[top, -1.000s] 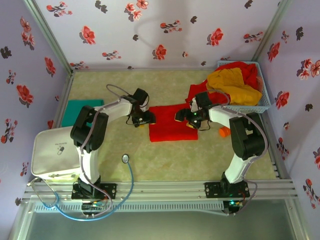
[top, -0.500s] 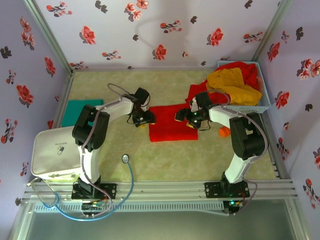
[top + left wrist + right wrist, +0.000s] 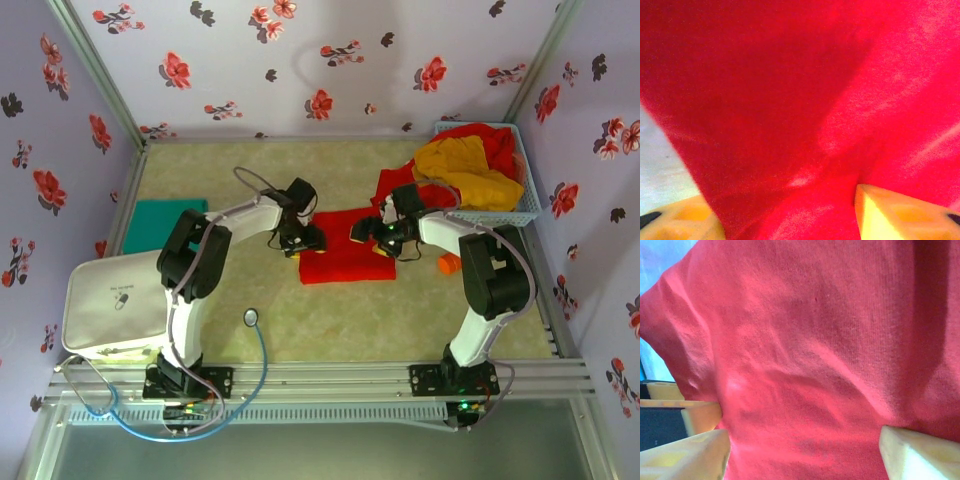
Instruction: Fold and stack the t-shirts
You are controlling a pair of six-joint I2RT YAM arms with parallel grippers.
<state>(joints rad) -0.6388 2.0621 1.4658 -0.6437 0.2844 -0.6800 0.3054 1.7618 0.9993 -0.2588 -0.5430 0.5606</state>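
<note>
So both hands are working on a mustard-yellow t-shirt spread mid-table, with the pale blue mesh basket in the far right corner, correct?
No: the top external view shows a bright red cloth t-shirt there, not mustard-yellow. The left hand and right hand are at its edges; the pale blue mesh basket is in the far right corner.

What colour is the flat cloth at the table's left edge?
Teal-green: the flat folded cloth t-shirt, best seen in the top external view.

Reaches inward over the table with left arm (image 3: 190, 262) and right arm (image 3: 488, 268), elbows bent; sets left gripper (image 3: 303, 241) and right gripper (image 3: 368, 233) low, near each other; shows left fingers (image 3: 900, 212) parted, right fingers (image 3: 920, 452) wider apart.
</note>
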